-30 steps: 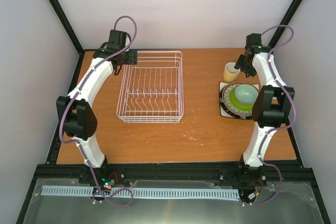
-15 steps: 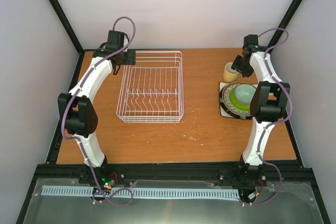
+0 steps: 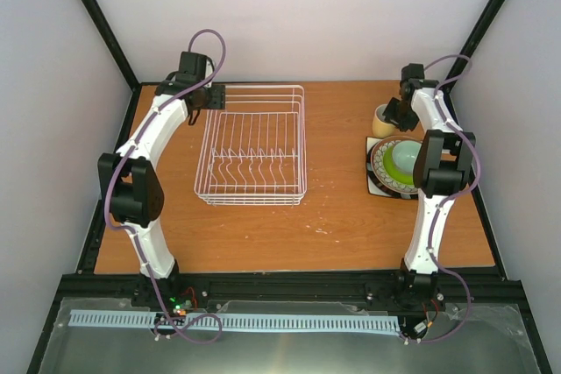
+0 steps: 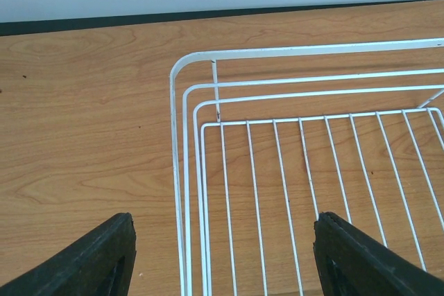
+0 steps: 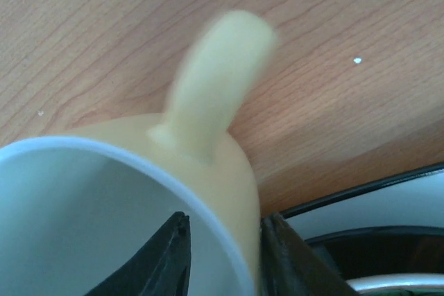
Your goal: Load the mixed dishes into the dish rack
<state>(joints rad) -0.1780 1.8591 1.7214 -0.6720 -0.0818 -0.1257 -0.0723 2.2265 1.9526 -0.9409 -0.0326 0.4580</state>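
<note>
**Dishes and dish rack: holdings at this moment**

- Dish rack (image 3: 252, 144): white wire, rectangular, set flat on the wooden table (image 3: 342, 199). No dish is seen inside it.
- Left gripper (image 3: 206, 102): held above the rack's far-left corner. In the left wrist view the jaws are spread wide and hold nothing. The rack's rounded corner wire (image 4: 312, 48) is seen between and beyond them.
- Yellow-tan mug (image 3: 383, 120): placed well to the right of the rack, level with its far end. In the right wrist view the mug (image 5: 229, 171) is shown blurred, its handle pointing away from the camera.
- Right gripper (image 5: 227, 220): located at the mug, well right of the rack. The jaws are closing on the mug's wall, one finger inside the white rim and one outside.
- Pale grey-green cup (image 3: 408, 157): seated on top of a plate stack well to the right of the rack, level with its middle and nearer than the mug.
- Lime-green plate (image 3: 390, 172): directly under the cup.
- Cream plate with dark patterned rim (image 3: 378, 168): under the lime-green plate.
- White plate (image 3: 372, 143): at the bottom of the stack, only its edge exposed.
</note>
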